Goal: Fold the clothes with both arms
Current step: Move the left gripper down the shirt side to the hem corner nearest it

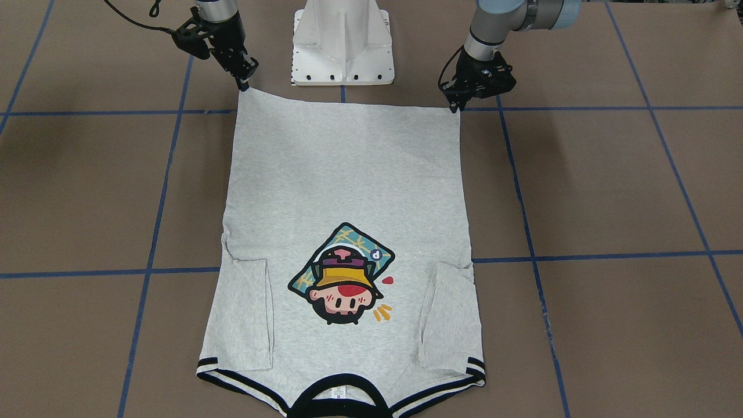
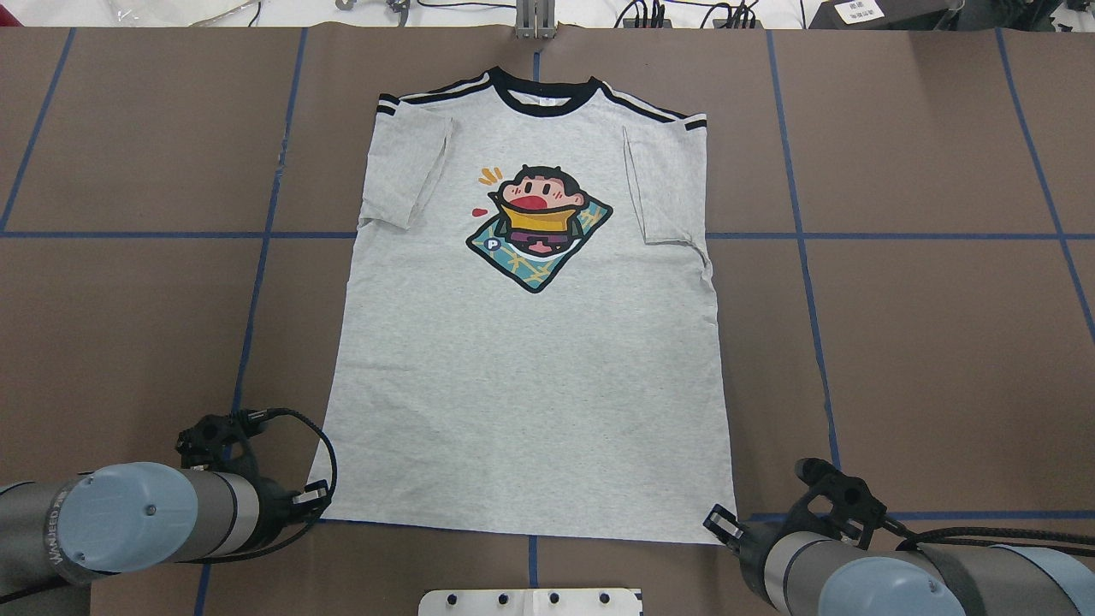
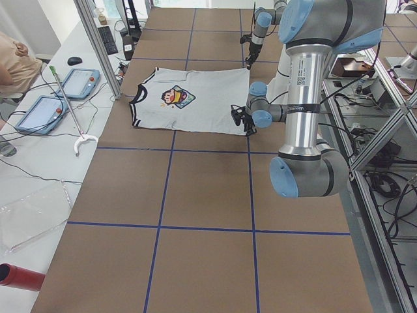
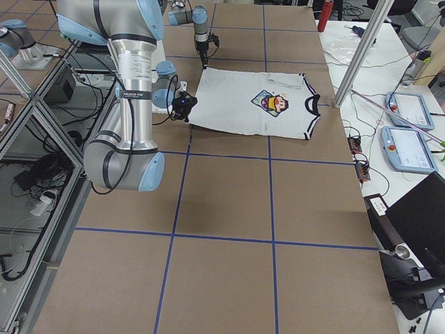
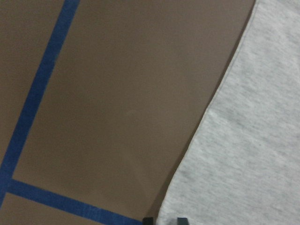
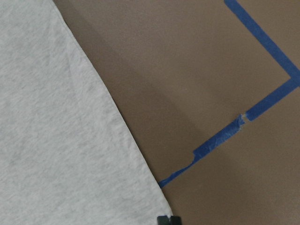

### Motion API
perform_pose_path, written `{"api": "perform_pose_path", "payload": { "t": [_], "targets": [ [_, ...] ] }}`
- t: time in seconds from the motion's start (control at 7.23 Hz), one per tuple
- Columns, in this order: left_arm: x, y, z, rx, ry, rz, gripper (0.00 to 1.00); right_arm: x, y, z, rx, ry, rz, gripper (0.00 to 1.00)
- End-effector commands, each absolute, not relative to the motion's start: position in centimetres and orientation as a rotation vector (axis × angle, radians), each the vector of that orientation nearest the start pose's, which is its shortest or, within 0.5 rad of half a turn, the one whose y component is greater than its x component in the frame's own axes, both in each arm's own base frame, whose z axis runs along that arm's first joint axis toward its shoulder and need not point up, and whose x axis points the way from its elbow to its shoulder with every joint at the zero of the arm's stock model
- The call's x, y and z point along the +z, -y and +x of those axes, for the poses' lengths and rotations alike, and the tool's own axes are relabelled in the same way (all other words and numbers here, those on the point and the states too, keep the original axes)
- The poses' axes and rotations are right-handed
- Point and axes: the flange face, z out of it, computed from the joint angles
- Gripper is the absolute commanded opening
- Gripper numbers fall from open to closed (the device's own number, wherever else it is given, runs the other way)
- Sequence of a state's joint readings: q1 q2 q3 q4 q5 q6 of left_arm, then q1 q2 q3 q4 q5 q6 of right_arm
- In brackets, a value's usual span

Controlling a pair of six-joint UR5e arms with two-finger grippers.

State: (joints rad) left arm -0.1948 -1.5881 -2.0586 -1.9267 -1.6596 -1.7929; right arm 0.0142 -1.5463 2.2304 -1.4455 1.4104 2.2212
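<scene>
The T-shirt [image 2: 530, 385] lies flat and face up in the middle of the table [image 2: 941, 342]. In the overhead view its collar is at the top and its hem at the bottom. Both sleeves [image 2: 411, 171] are turned in over the chest.

My left gripper [image 1: 455, 106] sits at the hem corner in the upper right of the front-facing view, and my right gripper [image 1: 244, 86] at the one in the upper left. Each wrist view shows only dark fingertips at the bottom edge with the cloth corner right there. My right jaws are shut, likely on the fabric, while my left jaws are still standing apart around it and closing.

The grip is my main worry. With so little cloth in reach, a jaw may catch one layer or none, and that corner would drop as I lift. If my arms rise or travel unevenly, the hem will skew and land crooked against the striped shoulders. Dragging low could pull the whole shirt along, and the tucked sleeves could flop back out.

The white pedestal [image 1: 342, 52] stands between my arms just behind the hem. Blue tape lines [image 2: 257, 282] cross the table. Tablets [image 3: 78, 81] lie well apart, in the upper left of the left side view.
</scene>
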Motion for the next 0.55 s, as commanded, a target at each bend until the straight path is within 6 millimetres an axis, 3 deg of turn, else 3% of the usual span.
{"api": "perform_pose_path", "payload": {
  "t": [0.0,0.28,0.42],
  "targets": [
    [38.4,21.7,45.6,-0.343,-0.87,-0.094,0.0,33.3,15.6,-45.1,0.691,0.836,-0.112,0.0],
    [34.2,21.6,43.0,-0.336,-0.953,-0.096,0.0,32.0,15.5,-43.5,0.688,0.863,-0.126,0.0],
    [32.0,20.9,42.0,-0.333,-0.993,-0.11,0.0,32.3,15.1,-42.0,0.677,0.854,-0.137,0.0]
  ]
}}
